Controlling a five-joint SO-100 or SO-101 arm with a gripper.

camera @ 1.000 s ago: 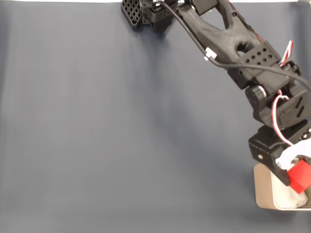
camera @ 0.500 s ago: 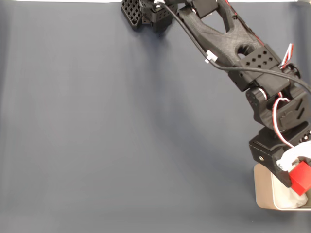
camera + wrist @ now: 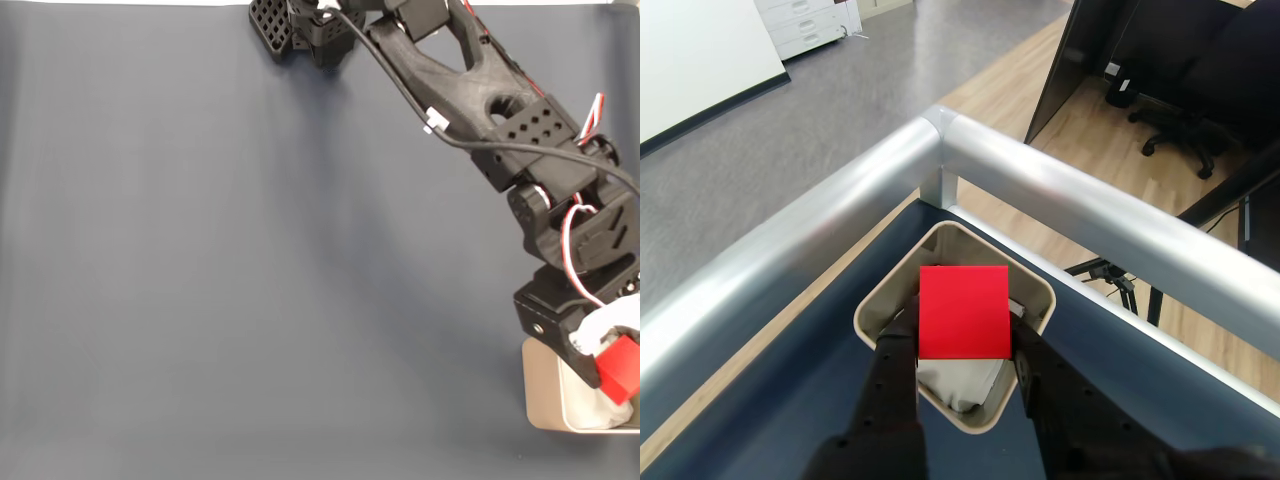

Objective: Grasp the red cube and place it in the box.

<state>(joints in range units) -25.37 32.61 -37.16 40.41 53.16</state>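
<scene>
In the fixed view the red cube (image 3: 620, 368) hangs at the bottom right, held in my gripper (image 3: 612, 360), just above the beige box (image 3: 541, 395) with white padding inside. The wrist view shows the red cube (image 3: 963, 311) clamped between my two black fingers (image 3: 892, 365), directly over the box (image 3: 880, 310), whose rim frames the cube. My gripper (image 3: 962, 340) is shut on the cube. White padding (image 3: 955, 378) peeks out below the cube.
A dark blue cloth (image 3: 250, 280) covers the table. The box sits in the table's corner, hemmed by silver metal rails (image 3: 1090, 210). The arm's black base (image 3: 300, 25) stands at the top of the fixed view. Beyond the rails lie a wooden floor and an office chair (image 3: 1200, 90).
The gripper with the cube has sunk slightly lower over the box across the three fixed frames.
</scene>
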